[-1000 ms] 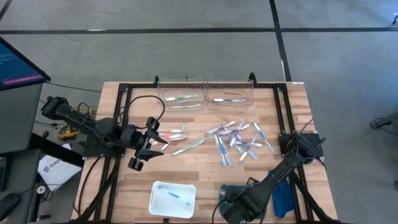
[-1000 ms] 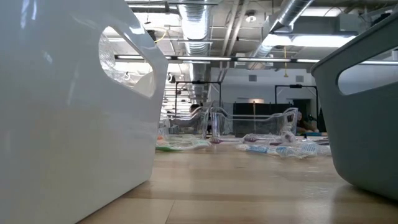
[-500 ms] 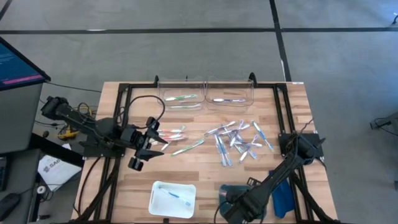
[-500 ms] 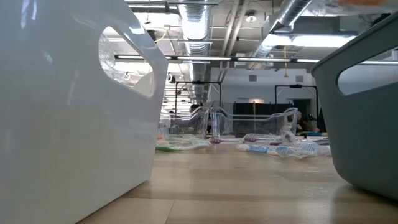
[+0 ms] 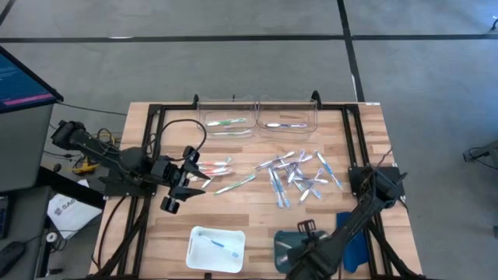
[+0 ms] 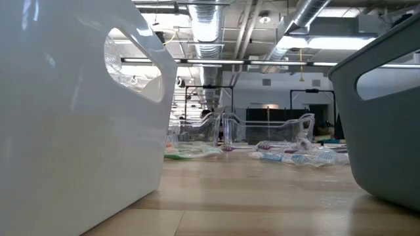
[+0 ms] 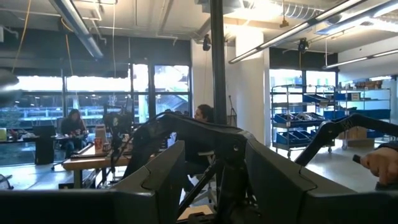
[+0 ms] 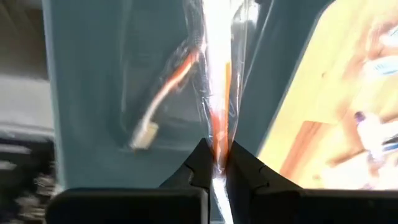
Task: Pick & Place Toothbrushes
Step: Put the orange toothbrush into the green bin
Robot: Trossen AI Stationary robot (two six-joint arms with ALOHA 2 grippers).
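Right gripper (image 8: 215,163) over the teal bin (image 5: 283,239) at 5 o'clock on the table, fingertips pressed together on a clear-wrapped orange toothbrush (image 8: 218,121); wrapper hanging straight down inside the bin's walls, not yet let go. Already lying on the bin floor: another orange-and-white toothbrush (image 8: 166,86).

Changed over the last second: right wrist turned in the high view, so more of the teal bin now uncovered; grip itself unchanged. In the low view, an orange tip glimpsed above the grey bin wall (image 6: 387,131) half a second ago, now gone from sight. Judged from that: brush carried down into the bin, release the likely next step, then a return for more.

Left gripper (image 5: 191,175) parked at 9 o'clock, unmoved, just beside the pink toothbrushes (image 5: 216,166).

Plenty left to sort: loose pile of blue and clear-wrapped toothbrushes (image 5: 296,175) from centre toward 2 o'clock; a few in the two clear bins (image 5: 257,105) at 12 o'clock; one blue brush in the white tray (image 5: 198,236) at 7 o'clock. Task judged early to midway.
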